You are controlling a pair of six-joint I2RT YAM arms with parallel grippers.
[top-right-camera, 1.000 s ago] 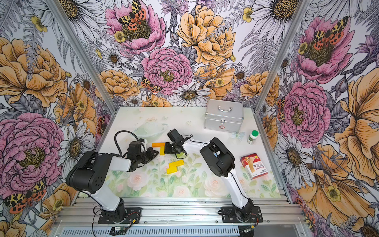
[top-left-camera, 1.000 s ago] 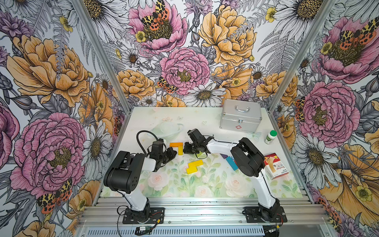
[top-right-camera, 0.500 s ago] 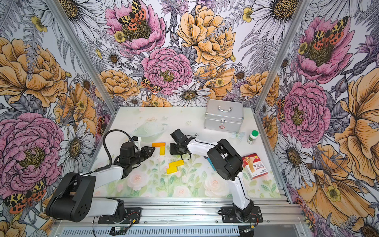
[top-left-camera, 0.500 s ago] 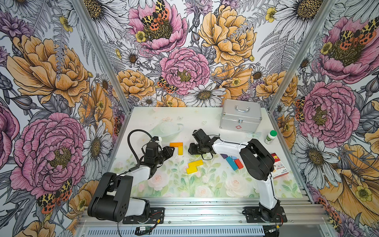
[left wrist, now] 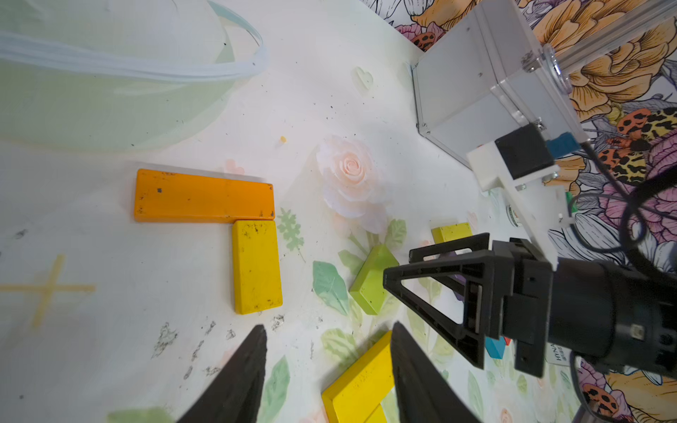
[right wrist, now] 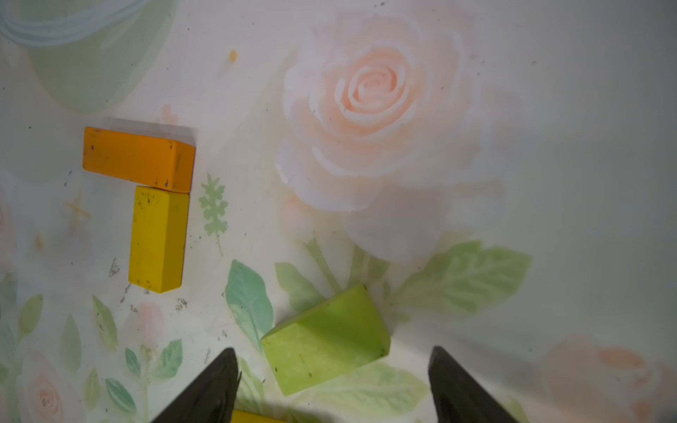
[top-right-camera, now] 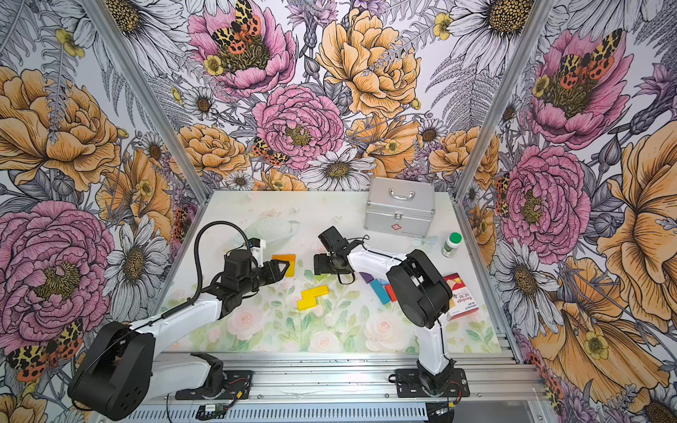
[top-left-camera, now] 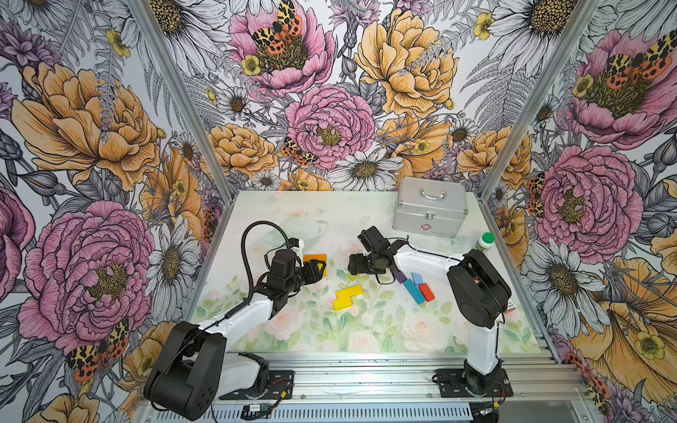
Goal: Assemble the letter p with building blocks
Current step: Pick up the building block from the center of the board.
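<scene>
Forming just a corner, the flat orange wooden block (left wrist: 203, 196) touches a short yellow block (left wrist: 256, 265). The left gripper (left wrist: 328, 326) and right gripper (right wrist: 331, 350) gape empty, with a lime-green block (right wrist: 324, 338) loose between the right's jaws. Most remains.

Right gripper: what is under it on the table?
A green block lies flat on the mat below the right gripper, between its open fingers and apart from both. In both top views the gripper covers most of that block; only the wrist views show it clearly.
</scene>
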